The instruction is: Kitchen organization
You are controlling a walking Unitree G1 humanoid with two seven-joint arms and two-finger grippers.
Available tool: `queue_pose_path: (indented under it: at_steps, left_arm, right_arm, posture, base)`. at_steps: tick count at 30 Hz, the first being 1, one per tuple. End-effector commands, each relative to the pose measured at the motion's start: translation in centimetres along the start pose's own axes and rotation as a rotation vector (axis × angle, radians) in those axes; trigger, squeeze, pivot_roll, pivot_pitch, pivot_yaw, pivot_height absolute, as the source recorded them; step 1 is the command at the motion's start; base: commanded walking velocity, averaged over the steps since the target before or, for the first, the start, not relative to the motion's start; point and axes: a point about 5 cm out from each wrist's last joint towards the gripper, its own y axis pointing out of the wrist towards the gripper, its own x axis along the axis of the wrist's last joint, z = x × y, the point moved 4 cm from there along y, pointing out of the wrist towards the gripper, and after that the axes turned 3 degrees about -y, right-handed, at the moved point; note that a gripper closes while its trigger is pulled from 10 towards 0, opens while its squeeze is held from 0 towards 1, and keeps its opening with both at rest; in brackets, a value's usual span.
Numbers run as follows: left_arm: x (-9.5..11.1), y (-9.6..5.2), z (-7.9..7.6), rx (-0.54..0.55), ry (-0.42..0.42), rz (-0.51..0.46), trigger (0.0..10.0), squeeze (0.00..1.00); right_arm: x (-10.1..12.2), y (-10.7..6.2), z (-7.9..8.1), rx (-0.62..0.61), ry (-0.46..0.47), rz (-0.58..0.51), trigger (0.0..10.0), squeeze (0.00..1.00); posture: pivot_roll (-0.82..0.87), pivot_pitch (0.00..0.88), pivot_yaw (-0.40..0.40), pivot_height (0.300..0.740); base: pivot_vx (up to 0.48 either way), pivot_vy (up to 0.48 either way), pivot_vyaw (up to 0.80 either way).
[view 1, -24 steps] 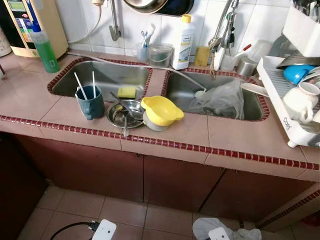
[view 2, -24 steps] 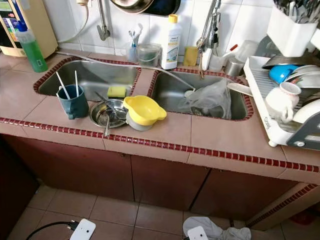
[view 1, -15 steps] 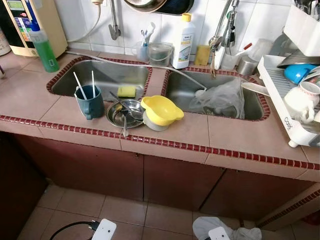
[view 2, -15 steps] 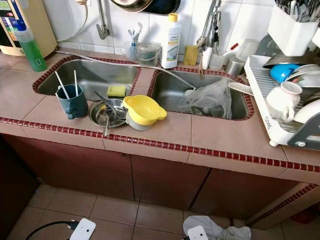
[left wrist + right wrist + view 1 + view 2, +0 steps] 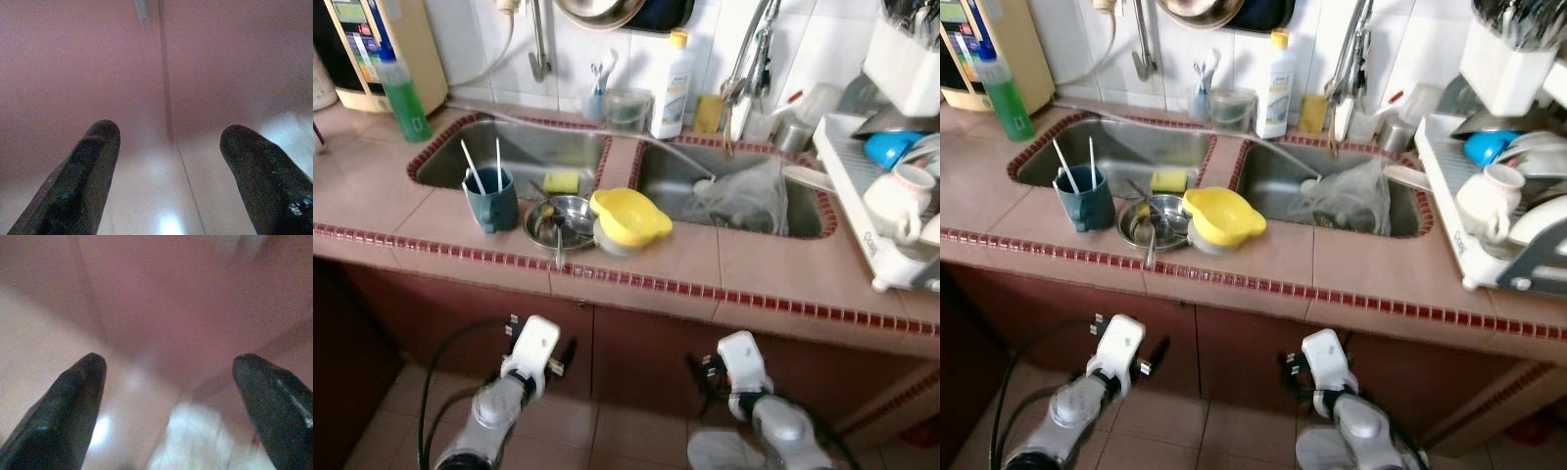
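A tiled tabletop [image 5: 773,284] with a dark red mosaic edge crosses the middle of the frame, with two steel basins sunk into it. At the front of the left basin [image 5: 524,152], in the centre-left of the frame, stand a teal mug [image 5: 491,199] with two white sticks in it, a small steel bowl [image 5: 556,219] holding cutlery, and a yellow bowl [image 5: 628,217] touching the steel one. A yellow sponge [image 5: 562,181] lies on the basin's edge just behind them. The right basin [image 5: 734,186] holds a crumpled clear plastic bag [image 5: 744,194]. At upper left stands a green spray bottle [image 5: 404,93]; a white bottle with a yellow cap [image 5: 671,86] stands against the wall tiles at upper centre. A white dish rack [image 5: 891,196] with a cup and plates sits at the right edge.

Low in the frame, in front of the dark red cabinet doors [image 5: 636,343], both arms are raised (the picture is somewhat blurred). The left tool [image 5: 168,161] has its fingers spread wide with nothing between them, facing cabinet and floor. The right tool [image 5: 171,401] is likewise wide apart and empty.
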Motion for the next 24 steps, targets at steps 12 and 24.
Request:
queue_pose_path:
  at_steps: [12, 24]
  left_arm:
    - [-8.0, -2.7, -2.2, 0.016, 0.0, 0.368, 10.0, 0.0]
    - [-7.0, -1.9, -2.6, -0.001, -0.003, 0.355, 10.0, 0.0]
  right_arm:
    - [-8.0, -2.9, 2.0, -0.014, 0.037, 0.365, 10.0, 0.0]
    - [-7.5, -2.5, 2.2, -0.031, 0.118, 0.361, 10.0, 0.0]
  posture:
    - [0.09, 0.0, -0.042, 0.74]
    - [0.1, 0.0, -0.044, 0.74]
  base:
    - [0.0, 0.0, 0.0]
    - [0.0, 0.0, 0.0]
